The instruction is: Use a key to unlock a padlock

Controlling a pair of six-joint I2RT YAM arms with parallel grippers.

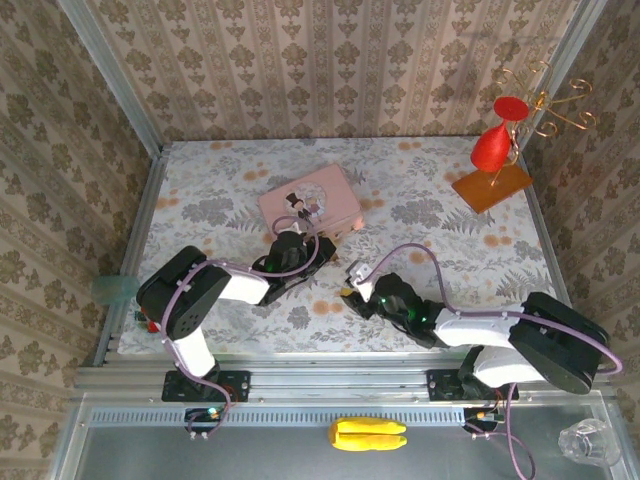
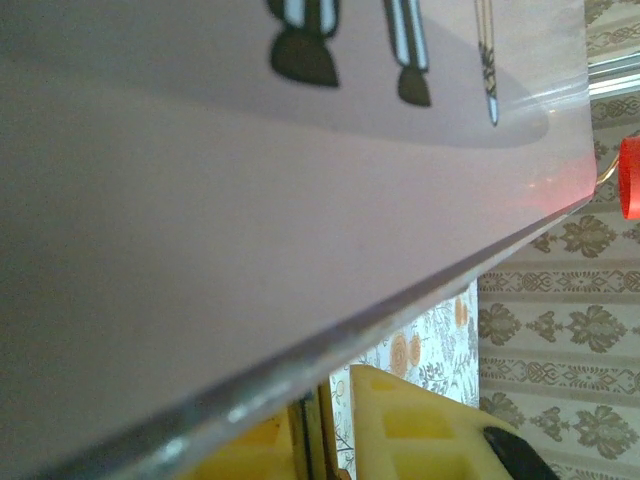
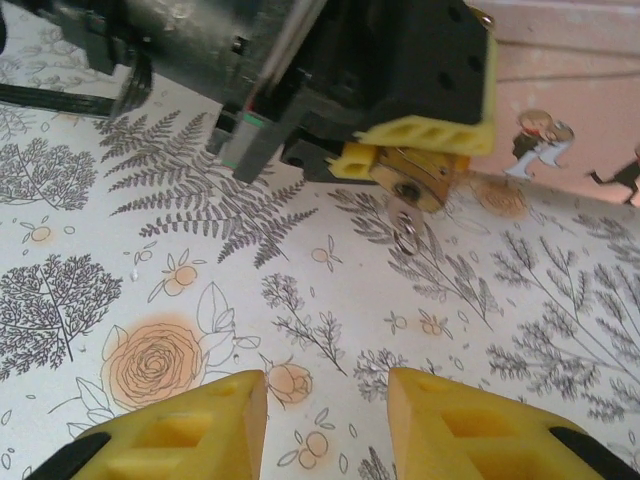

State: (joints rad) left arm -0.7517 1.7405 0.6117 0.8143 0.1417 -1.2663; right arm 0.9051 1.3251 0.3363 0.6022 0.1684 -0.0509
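In the right wrist view a small brass padlock (image 3: 418, 176) is pinched between the yellow fingers of my left gripper (image 3: 405, 160), just above the patterned tabletop. A tiny grey key (image 3: 402, 215) sticks out of the padlock's underside, and a small ring hangs from it. My right gripper (image 3: 327, 420) stands open a short way in front of the key, with nothing between its fingers. From above, the left gripper (image 1: 292, 240) sits at the near edge of the pink tin (image 1: 310, 200), and the right gripper (image 1: 350, 283) points toward it. The tin's pink side (image 2: 250, 200) looms close over the left fingers (image 2: 420, 430).
A red ornament on a gold wire stand (image 1: 497, 148) with a wooden base (image 1: 490, 187) stands at the back right. Metal rails and wallpapered walls border the table (image 1: 200, 190). A yellow object (image 1: 367, 434) and a clear glass (image 1: 590, 442) lie in front of the arm bases.
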